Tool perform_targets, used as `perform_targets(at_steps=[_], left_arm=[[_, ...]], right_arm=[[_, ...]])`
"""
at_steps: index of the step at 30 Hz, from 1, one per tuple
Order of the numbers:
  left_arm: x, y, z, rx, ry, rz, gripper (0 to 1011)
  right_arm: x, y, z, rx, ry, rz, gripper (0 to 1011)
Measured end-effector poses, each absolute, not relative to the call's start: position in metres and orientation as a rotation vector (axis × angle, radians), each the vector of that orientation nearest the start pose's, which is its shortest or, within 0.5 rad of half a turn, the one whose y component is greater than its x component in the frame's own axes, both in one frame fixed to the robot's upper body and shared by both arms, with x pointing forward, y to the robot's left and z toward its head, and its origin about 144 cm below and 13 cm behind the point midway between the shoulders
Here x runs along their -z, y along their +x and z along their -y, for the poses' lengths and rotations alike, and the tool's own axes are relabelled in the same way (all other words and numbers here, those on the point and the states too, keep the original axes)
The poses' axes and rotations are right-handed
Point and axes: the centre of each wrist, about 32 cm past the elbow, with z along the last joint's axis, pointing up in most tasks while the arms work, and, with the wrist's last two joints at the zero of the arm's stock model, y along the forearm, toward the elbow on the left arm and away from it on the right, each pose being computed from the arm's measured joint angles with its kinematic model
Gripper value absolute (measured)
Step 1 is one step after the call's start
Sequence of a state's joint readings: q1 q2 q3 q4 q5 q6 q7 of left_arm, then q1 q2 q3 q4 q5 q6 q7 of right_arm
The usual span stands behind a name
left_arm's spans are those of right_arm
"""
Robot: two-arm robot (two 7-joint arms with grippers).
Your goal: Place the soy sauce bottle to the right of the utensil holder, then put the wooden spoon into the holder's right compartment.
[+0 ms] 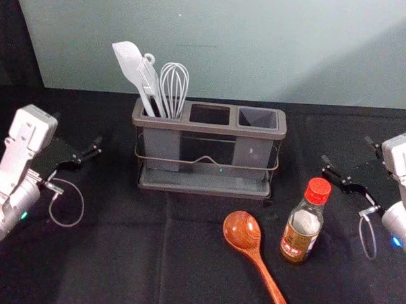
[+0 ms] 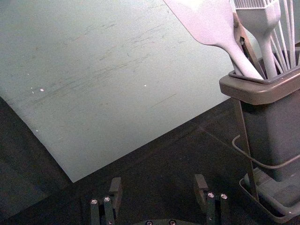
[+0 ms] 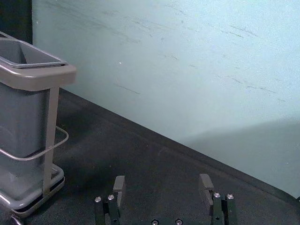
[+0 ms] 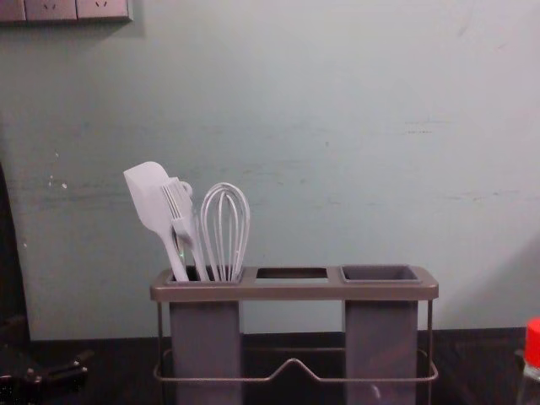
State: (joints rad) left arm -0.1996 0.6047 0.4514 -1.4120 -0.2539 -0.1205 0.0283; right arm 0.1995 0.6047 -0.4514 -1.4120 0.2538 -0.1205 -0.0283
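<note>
Nearest to me lies the wooden spoon, just left of the soy sauce bottle, which stands nearer and more right than the utensil holder, while I have left end effector at left and right end effector at right, both spread.

Open right compartment (bottle front-right)

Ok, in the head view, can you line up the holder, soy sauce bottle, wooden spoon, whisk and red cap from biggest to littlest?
1. Holder
2. Soy sauce bottle and wooden spoon, too close to rank: the spoon looks longer, but its handle is thin
3. Whisk
4. Red cap
</note>
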Motion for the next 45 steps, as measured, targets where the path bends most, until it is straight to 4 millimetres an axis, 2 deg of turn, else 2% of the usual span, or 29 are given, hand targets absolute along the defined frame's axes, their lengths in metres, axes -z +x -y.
perform_targets(at_steps=[39,45], left_arm=[[-1.14,0.489,-0.31,-1.248,0.305,0.285,1005],[-1.14,0.489,-0.31,-1.248,0.304,0.285,1005]], right_arm=[[-1.14,0.489,0.31,1.248,-0.305,0.285,1002],[-1.142,0.472,0.314,1.237,-0.308,0.294,1002]])
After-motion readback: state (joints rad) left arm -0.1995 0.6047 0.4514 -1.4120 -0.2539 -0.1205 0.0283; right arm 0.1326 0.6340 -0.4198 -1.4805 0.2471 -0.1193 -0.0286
